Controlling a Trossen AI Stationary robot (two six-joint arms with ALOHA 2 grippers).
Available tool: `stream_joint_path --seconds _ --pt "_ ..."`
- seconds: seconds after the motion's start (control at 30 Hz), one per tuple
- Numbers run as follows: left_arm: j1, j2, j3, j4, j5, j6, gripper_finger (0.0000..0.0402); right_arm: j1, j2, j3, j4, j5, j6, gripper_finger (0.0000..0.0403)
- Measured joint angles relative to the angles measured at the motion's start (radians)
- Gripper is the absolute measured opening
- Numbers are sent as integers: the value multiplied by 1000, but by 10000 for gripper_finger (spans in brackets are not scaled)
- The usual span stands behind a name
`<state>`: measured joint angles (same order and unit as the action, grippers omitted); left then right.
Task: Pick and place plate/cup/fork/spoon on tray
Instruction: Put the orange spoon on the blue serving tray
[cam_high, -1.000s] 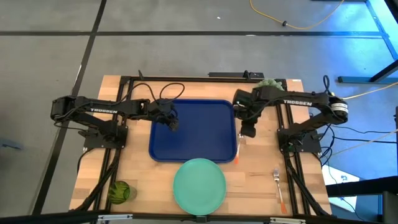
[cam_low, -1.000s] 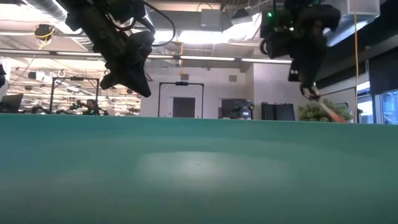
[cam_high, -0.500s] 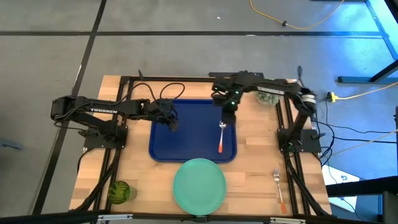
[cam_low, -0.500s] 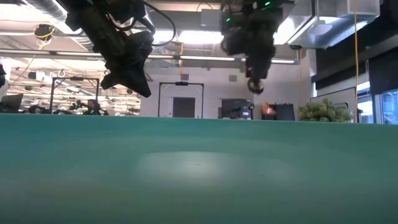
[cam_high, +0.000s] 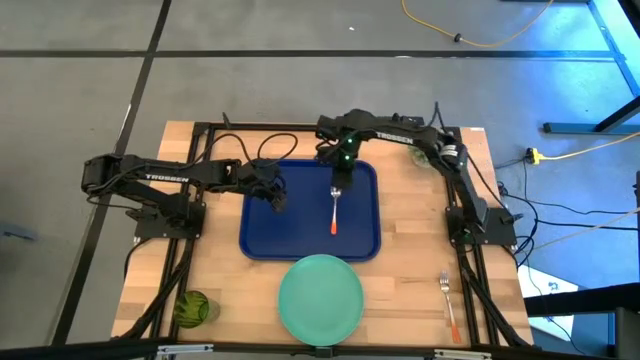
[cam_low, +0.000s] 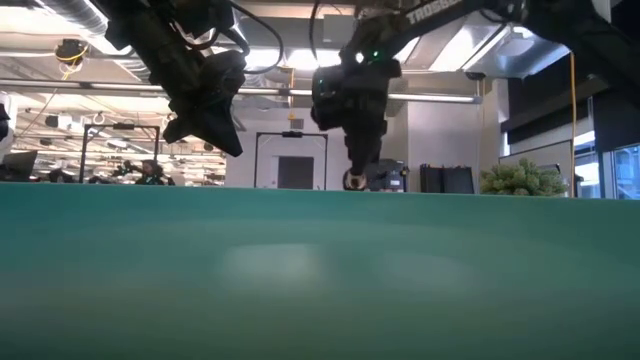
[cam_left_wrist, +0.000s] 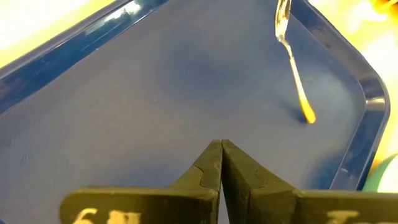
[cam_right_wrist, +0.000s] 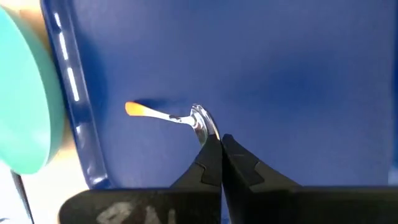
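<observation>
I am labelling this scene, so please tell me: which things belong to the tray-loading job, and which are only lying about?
Belong to the job:
dark blue rectangular plastic tray
silver spoon, orange-red handle
round mint-green plate
silver fork, orange-red handle
translucent dark-green cup

Only lying about:
pale green fuzzy plant

A grey floor (cam_high: 300, 60) crossed by dark seams fills the upper part of the high view, with a yellow cable (cam_high: 480, 35) looping at upper right and blue light beyond it. Across the low view stand a pale wall, a dark-framed doorway (cam_low: 291, 160), ceiling ducts (cam_low: 60, 20) at upper left and a window (cam_low: 620, 170) at far right.
</observation>
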<state>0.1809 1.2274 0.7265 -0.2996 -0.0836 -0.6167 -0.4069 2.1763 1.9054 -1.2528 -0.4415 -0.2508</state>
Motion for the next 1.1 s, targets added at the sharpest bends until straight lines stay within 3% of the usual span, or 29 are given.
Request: stream_joint_path --seconds 1.1 --pt "0 0 0 -3 0 -2 0 -37 160 3 96 -23 -36 0"
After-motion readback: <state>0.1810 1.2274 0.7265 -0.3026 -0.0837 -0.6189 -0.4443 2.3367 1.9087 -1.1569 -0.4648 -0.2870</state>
